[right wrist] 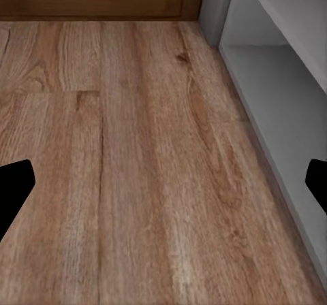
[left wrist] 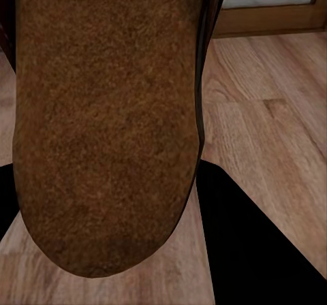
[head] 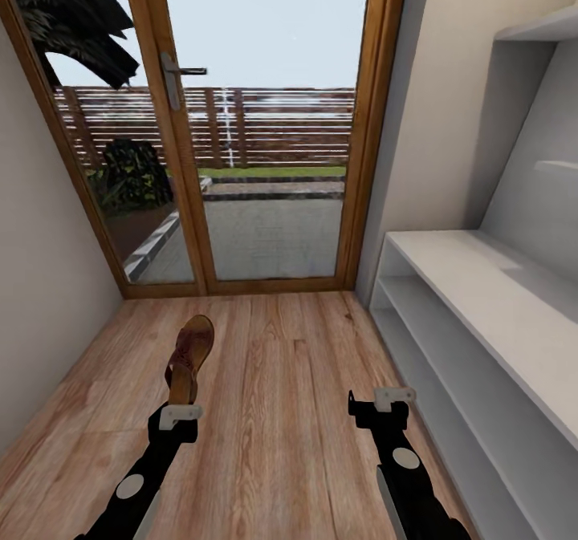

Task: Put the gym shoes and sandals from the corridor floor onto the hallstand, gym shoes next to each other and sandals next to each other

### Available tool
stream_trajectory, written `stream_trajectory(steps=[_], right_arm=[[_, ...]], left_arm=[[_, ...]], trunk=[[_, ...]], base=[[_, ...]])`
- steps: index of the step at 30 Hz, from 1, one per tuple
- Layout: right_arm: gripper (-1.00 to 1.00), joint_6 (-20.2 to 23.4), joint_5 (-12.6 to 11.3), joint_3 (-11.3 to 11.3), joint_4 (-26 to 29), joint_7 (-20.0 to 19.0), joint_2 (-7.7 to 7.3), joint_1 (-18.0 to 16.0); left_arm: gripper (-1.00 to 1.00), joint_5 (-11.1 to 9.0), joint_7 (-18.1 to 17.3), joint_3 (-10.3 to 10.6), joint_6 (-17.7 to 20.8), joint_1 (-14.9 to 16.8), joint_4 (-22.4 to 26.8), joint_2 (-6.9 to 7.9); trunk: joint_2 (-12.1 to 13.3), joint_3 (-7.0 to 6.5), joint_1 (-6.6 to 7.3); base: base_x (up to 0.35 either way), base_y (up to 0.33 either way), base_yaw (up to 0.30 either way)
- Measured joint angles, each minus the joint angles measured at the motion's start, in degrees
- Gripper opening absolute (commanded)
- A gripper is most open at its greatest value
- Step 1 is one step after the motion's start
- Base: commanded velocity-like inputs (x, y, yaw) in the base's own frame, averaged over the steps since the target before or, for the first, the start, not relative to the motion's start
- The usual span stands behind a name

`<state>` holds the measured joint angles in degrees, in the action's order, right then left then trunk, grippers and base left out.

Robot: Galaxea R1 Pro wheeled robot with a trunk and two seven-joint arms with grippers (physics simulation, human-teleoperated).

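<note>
Sandal (head: 189, 357) clamped in left gripper (head: 180, 413) above corridor floor (head: 273, 412) — right gripper (head: 384, 402) spread, empty; hallstand (head: 482, 299) shelves bare — nothing racked yet.

Bare wood-plank corridor floor (head: 273, 412) beside pale grey hallstand (head: 482, 299)
</note>
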<state>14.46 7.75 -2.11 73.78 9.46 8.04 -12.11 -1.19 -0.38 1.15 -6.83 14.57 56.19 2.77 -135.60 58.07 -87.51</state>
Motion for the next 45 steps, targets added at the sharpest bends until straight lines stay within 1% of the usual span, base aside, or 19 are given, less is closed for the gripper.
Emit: stream_trajectory(steps=[10,19,34,45], right_arm=[[1.00,0.04,0.00,0.01,0.06,0.00,0.02,0.00],[1.00,0.04,0.00,0.00,0.06,-0.06,0.00,0.00],[1.00,0.09,0.00,-0.30,-0.02,-0.09,0.05,0.00],[1.00,0.09,0.00,-0.34,-0.01,-0.09,0.05,0.00]], left_arm=[[-1.00,0.00,0.00,0.00,0.03,0.00,-0.02,0.00],[-1.00,0.00,0.00,0.00,0.01,-0.01,-0.01,0.00],[-1.00,0.00,0.00,0.00,0.02,-0.01,-0.02,-0.04],[-1.00,0.00,0.00,0.02,-0.01,0.00,0.00,-0.05]], trunk=[[0.00,0.00,0.02],[0.00,0.00,0.01],[0.00,0.00,0.03],[0.00,0.00,0.03]], base=[[0.124,-0.110,0.000],[0.065,-0.024,0.000],[0.318,-0.007,0.000],[0.289,-0.154,0.000]])
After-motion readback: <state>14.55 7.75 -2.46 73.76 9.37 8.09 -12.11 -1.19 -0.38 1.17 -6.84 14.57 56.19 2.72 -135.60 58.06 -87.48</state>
